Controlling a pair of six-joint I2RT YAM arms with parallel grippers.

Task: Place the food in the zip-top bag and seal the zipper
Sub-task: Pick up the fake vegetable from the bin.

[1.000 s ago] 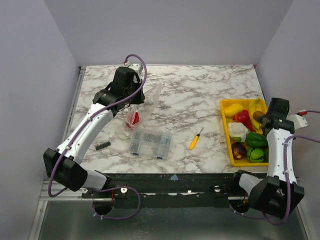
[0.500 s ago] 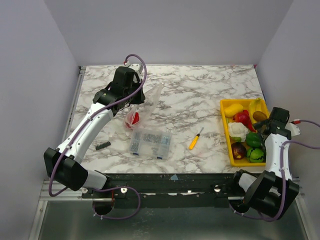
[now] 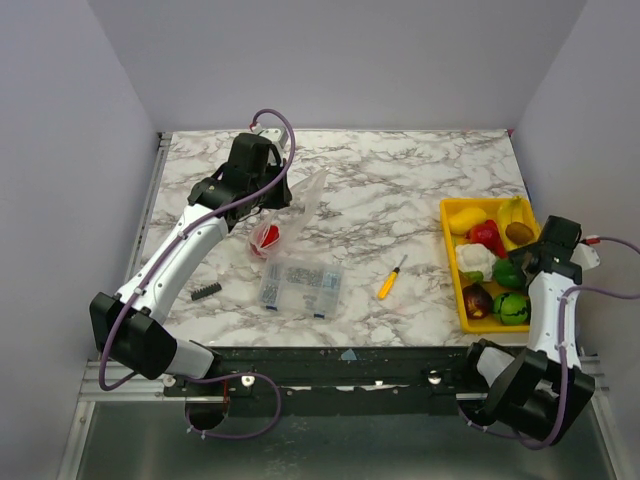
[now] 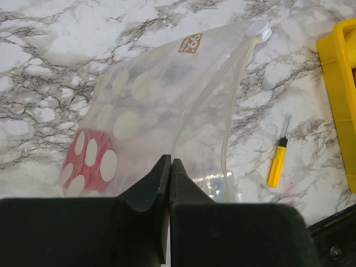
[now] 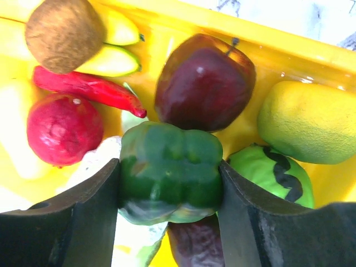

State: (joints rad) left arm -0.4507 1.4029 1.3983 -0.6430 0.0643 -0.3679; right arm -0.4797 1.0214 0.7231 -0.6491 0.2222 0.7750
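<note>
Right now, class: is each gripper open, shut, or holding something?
Left gripper: shut on the bag.
Right gripper: shut on the green pepper.

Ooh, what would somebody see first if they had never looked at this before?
Probably the bright yellow tray on the far right, heaped with colourful toy food, where the right pincer is closed around a green pepper. Next, over on the left, the left pincer pinches a see-through zip-top bag with a red patch printed on it.
</note>
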